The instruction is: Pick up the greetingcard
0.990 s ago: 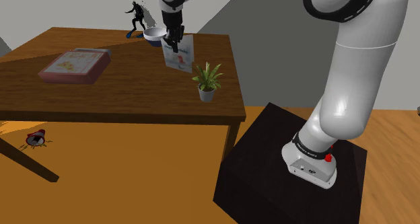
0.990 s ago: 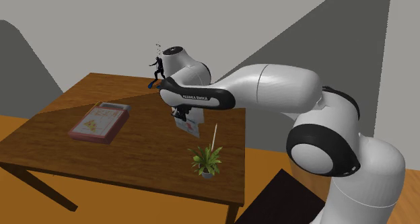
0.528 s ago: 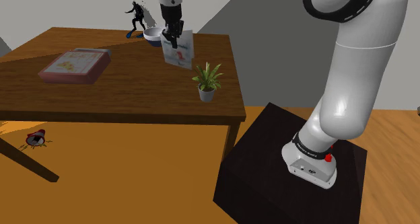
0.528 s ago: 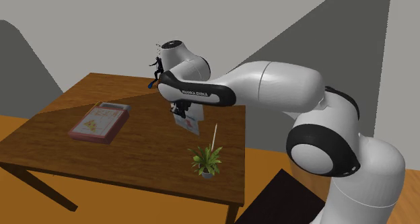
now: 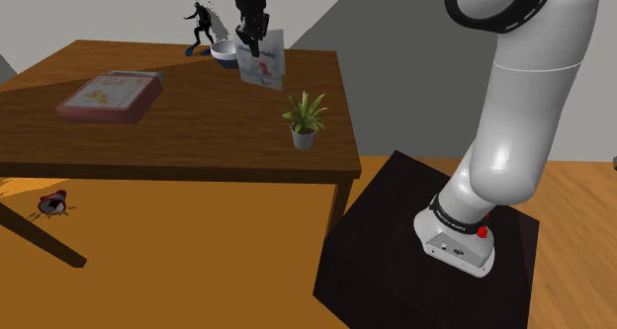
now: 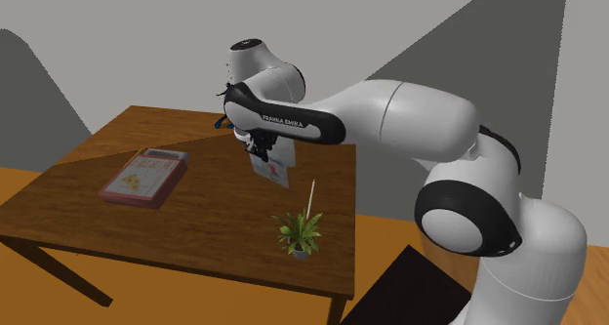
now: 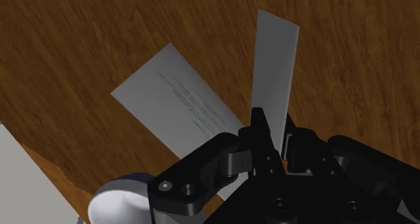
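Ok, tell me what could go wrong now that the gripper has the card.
1. The gripper seems to pinch only one leaf of the greeting card. A thin leaf like that could slip or bend out of the fingers.
2. The other leaf hangs open below the hand. It might catch on the bowl close beside it if the arm swings that way.
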You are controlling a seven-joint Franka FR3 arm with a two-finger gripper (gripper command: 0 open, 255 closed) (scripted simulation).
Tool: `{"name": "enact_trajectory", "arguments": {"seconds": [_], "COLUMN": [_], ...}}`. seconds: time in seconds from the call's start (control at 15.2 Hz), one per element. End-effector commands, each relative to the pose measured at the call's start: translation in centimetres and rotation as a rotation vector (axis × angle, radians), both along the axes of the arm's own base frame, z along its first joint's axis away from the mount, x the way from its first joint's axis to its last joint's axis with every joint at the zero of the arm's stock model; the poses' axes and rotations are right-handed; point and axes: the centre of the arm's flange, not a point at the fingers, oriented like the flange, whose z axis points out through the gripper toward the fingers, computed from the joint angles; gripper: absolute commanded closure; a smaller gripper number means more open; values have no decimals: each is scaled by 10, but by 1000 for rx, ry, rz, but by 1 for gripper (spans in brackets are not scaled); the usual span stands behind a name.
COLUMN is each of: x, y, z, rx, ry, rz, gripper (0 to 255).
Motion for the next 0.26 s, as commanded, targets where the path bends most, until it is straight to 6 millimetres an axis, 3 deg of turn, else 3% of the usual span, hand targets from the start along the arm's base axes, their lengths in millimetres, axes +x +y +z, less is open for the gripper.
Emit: {"name": "enact_trajectory", "arguments": {"seconds": [0.0, 0.2], "x": [-1, -1], "y": [0, 0], "z": [10, 16], "rx": [0, 0], "ry": [0, 0], "rz": [0, 0], "gripper": [255, 255]}}
